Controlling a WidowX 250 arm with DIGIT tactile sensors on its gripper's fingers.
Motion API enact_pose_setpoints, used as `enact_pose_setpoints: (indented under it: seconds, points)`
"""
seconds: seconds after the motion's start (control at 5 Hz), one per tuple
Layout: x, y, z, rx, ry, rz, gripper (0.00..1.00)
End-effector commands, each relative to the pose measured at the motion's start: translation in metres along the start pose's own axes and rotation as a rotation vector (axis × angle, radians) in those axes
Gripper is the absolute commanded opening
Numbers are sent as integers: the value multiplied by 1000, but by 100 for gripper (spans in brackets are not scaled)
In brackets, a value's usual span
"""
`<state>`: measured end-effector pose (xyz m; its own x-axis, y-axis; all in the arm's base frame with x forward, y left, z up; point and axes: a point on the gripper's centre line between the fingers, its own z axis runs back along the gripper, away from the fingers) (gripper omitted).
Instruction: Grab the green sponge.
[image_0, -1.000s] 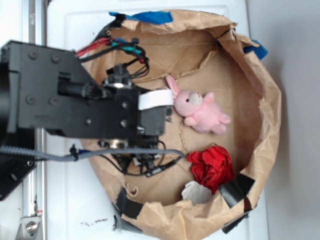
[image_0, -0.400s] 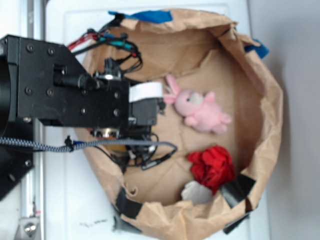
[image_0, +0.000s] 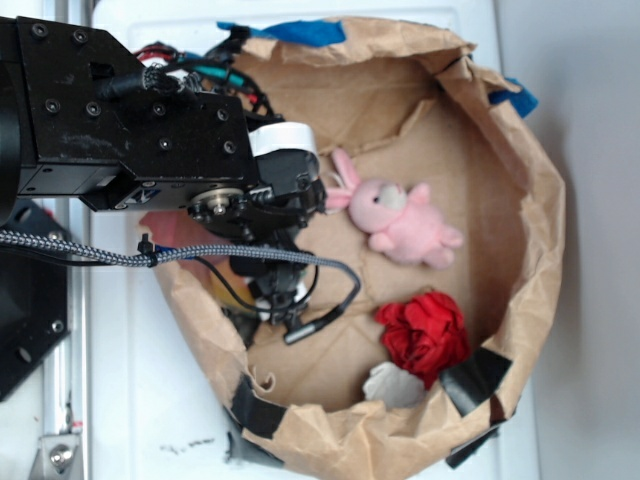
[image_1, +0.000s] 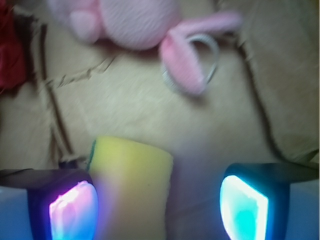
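Note:
The green sponge (image_1: 131, 187) is a yellow foam block with a thin green edge on its left side. In the wrist view it lies on brown paper between the fingers of my gripper (image_1: 157, 202), close against the left finger (image_1: 72, 210) and apart from the right finger (image_1: 245, 207). The gripper is open. In the exterior view the black arm (image_0: 150, 130) covers part of the sponge and the jaws.
A pink plush bunny (image_0: 400, 222) lies just past the gripper, its ear by a small ring (image_1: 197, 60). A red cloth ball (image_0: 425, 335) and a grey-white scrap (image_0: 390, 385) lie at the front right. Crumpled brown paper walls (image_0: 540, 230) ring the floor.
The arm has shifted up and to the left in the exterior view, uncovering more of the paper floor beside the bunny. The bunny and the red ball have not moved.

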<state>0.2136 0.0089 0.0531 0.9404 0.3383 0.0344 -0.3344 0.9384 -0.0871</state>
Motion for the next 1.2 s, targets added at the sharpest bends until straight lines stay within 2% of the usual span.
enact_pose_setpoints:
  seconds: [0.0,0.2,0.6,1.0]
  points:
    - [2,-8,15,-25,-55,-32,100]
    - [2,-11,-3,9,-28,-49,100]
    - [-1,-16,-21,76,-67,-76,100]
    - [-1,-15,-27,77,-49,-83,100]
